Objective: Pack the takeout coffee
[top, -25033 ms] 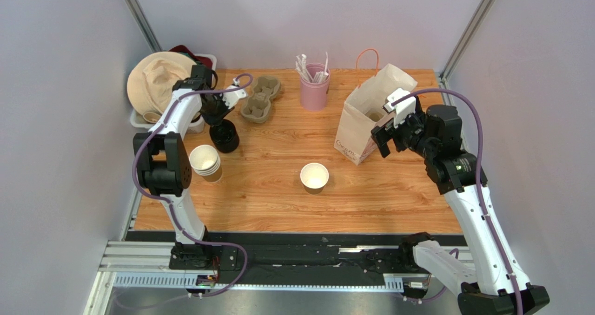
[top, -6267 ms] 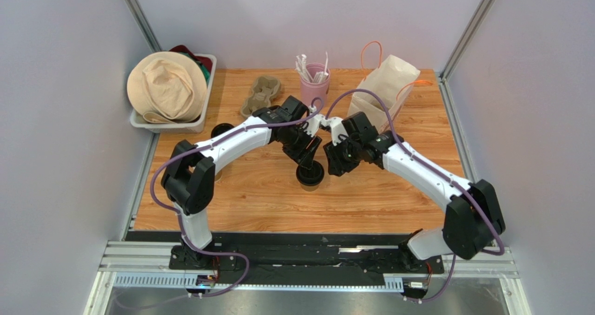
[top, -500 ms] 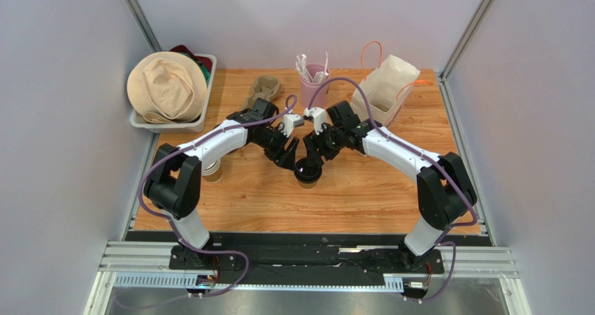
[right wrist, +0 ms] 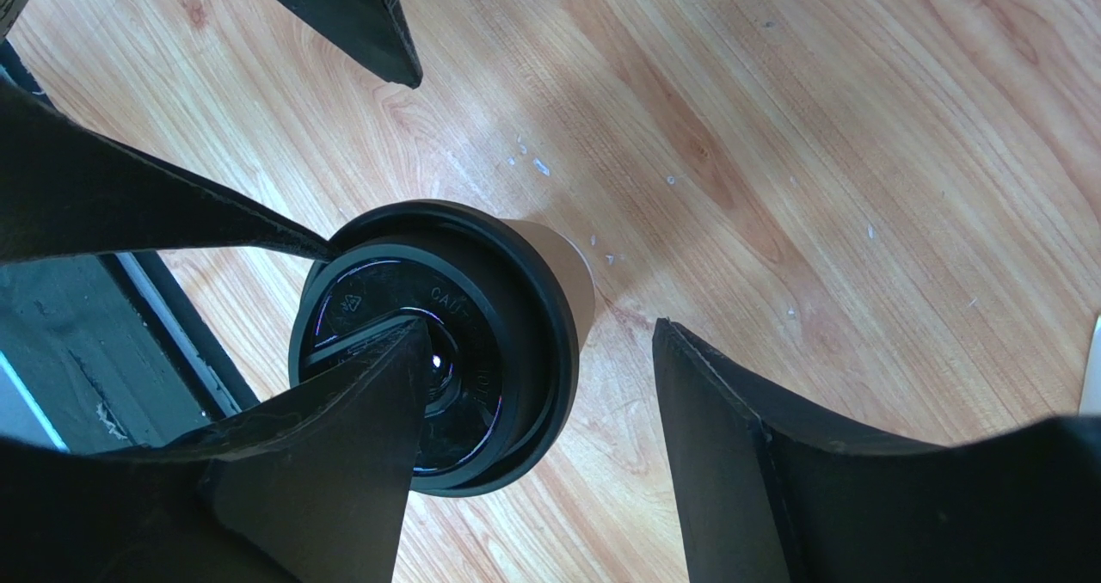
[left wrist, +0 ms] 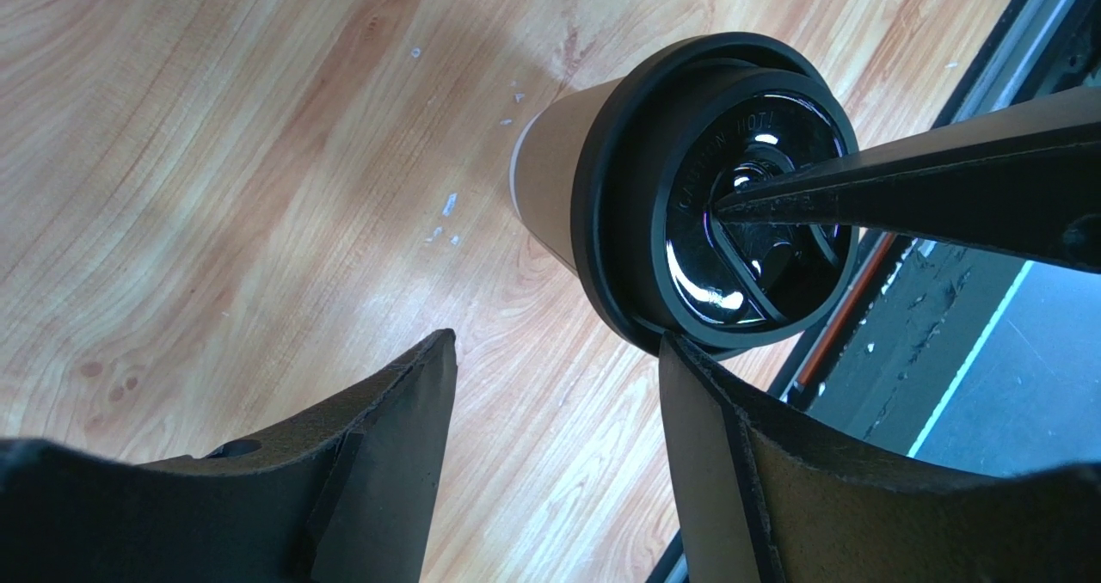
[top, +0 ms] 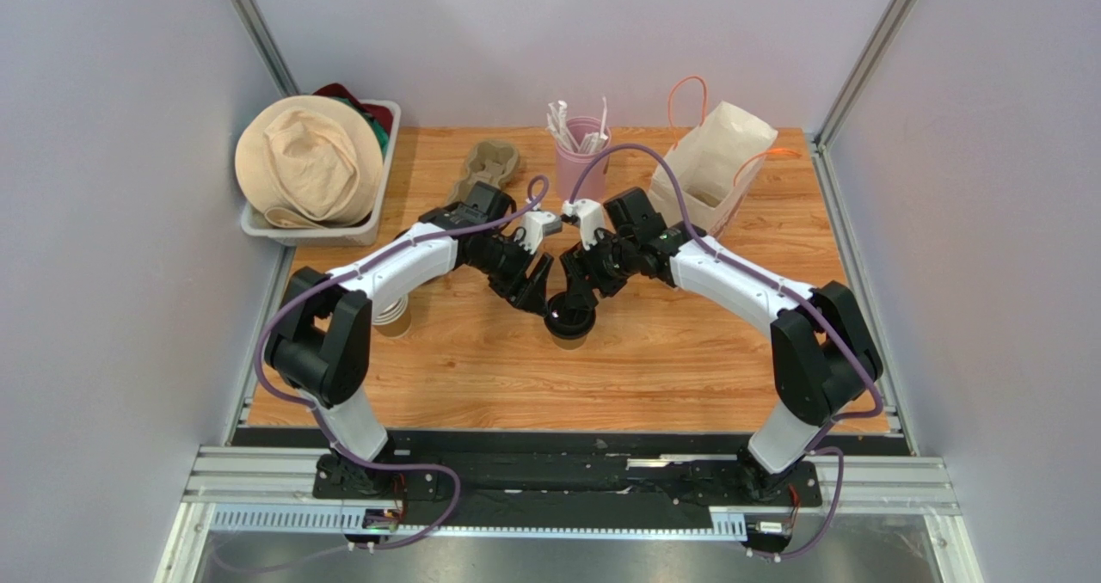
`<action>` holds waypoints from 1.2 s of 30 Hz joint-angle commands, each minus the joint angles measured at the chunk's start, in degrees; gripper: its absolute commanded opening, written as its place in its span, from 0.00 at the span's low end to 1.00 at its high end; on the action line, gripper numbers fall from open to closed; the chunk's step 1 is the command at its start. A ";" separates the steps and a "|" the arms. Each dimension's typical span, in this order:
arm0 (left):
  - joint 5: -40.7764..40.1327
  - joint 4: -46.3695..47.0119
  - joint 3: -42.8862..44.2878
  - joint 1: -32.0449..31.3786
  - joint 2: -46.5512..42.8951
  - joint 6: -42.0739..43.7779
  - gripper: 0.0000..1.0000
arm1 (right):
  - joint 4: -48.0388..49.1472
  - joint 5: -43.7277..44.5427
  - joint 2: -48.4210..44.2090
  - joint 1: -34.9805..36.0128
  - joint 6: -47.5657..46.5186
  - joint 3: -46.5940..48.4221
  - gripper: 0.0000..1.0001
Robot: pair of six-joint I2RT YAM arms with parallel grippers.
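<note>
You were at the lid step. The cup (left wrist: pixel 549 177) stood upright in the middle of the table (top: pixel 672 364), close to both arms. The black lid (right wrist: pixel 504 274) sat on top of it and looked flat all the way round, so I think it was pushed on.

Your right end effector (right wrist: pixel 536 329) had its two fingers spread apart. One finger tip rested on the middle of the lid, as if pressing it down. The other finger hung in the air on the far side of the cup, not touching it. So nothing was gripped there.

Your left end effector (left wrist: pixel 556 345) also had its fingers apart and held nothing. It sat just beside the cup, with one finger tip right at the edge of the lid. I could not tell if it touched.

The cup was not packed yet. The paper bag (top: pixel 708 158) stood at the back right of the table, well apart from the cup.

Next, I think you needed to lift the pressing finger off the lid. Then one end effector had to close gently on the brown side of the cup, below the lid. Squeeze too hard and the paper could bend or the lid could pop. Keep the cup upright on the way to the bag.
</note>
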 commanded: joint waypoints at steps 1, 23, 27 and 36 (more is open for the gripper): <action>1.03 -0.33 2.46 1.46 -2.65 0.64 0.68 | -1.34 5.90 1.95 0.79 -2.02 -2.35 0.67; 7.38 -1.83 -4.37 0.06 -7.05 6.97 0.68 | -2.93 5.29 2.30 1.40 -3.34 -2.09 0.29; 5.19 1.07 -6.67 -1.44 -7.49 5.92 0.68 | -2.93 5.55 2.56 1.49 -3.25 -2.00 0.29; 5.70 3.71 -5.18 -1.09 -5.73 2.31 0.68 | -2.66 5.82 2.39 1.49 -3.07 -2.26 0.29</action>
